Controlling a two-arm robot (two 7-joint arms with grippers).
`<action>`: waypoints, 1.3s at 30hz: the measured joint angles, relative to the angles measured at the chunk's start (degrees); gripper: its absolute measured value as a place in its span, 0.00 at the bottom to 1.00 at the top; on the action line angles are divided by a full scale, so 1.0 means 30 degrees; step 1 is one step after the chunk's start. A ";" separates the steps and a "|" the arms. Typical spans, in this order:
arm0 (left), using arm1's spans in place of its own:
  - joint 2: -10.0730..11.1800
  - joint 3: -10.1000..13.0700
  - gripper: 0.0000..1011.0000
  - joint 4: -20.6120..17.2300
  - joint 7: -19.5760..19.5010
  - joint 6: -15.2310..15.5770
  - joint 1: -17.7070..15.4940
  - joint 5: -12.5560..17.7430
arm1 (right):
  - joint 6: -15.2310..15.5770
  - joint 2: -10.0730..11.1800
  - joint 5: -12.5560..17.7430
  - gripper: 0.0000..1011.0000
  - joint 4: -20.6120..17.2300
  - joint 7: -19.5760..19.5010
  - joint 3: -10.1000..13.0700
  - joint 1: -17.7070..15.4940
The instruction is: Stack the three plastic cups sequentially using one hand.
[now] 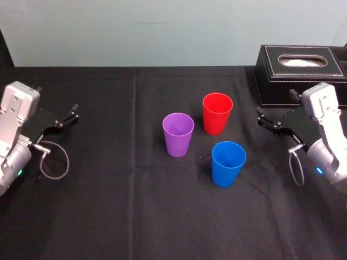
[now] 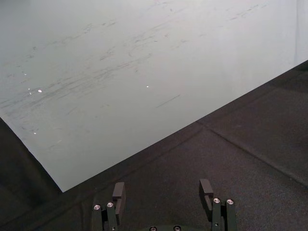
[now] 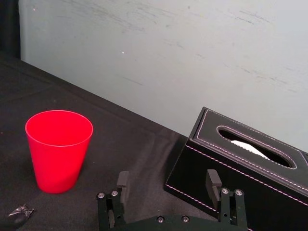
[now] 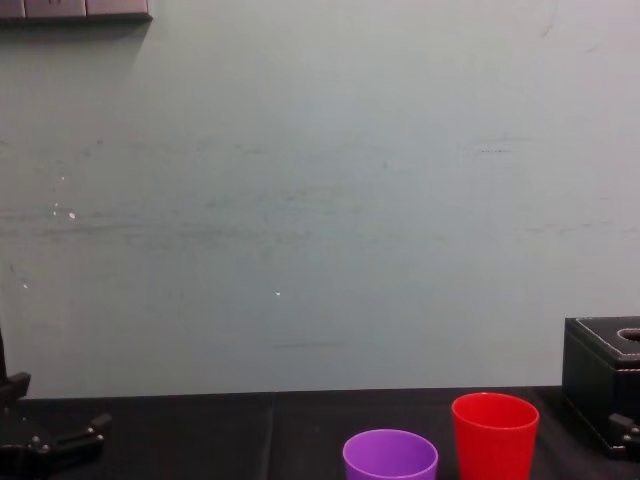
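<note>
**Asker:** Where are the cups?

**Describer:** On the black-clothed worktop (image 1: 135, 216), upright and apart. The red tapered plastic cup (image 1: 217, 112) is farthest back, the purple tapered plastic cup (image 1: 178, 134) to its left, the blue tapered plastic cup (image 1: 228, 163) nearest the robot.

**Asker:** And the tools?

**Describer:** The right tool (image 1: 260, 118) hovers near a black stitched tissue box (image 1: 301, 70), fingers spread and empty. The left tool (image 1: 73, 112) sits parked at the left edge, also spread.

**Asker:** Which step?

**Describer:** Apparently the first, since nothing is stacked. One tool must reach a cup and pinch its wall.
</note>
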 joint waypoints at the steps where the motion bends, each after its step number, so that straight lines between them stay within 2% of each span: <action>1: -0.0001 0.0000 0.99 0.0000 0.0000 0.0000 0.0000 -0.0001 | 0.0000 -0.0001 0.0001 0.99 0.0001 0.0000 0.0000 0.0000; 39: -0.0001 0.0000 0.99 0.0000 0.0000 0.0001 0.0000 -0.0001 | -0.0001 -0.0001 0.0001 0.99 -0.0001 0.0001 0.0000 -0.0001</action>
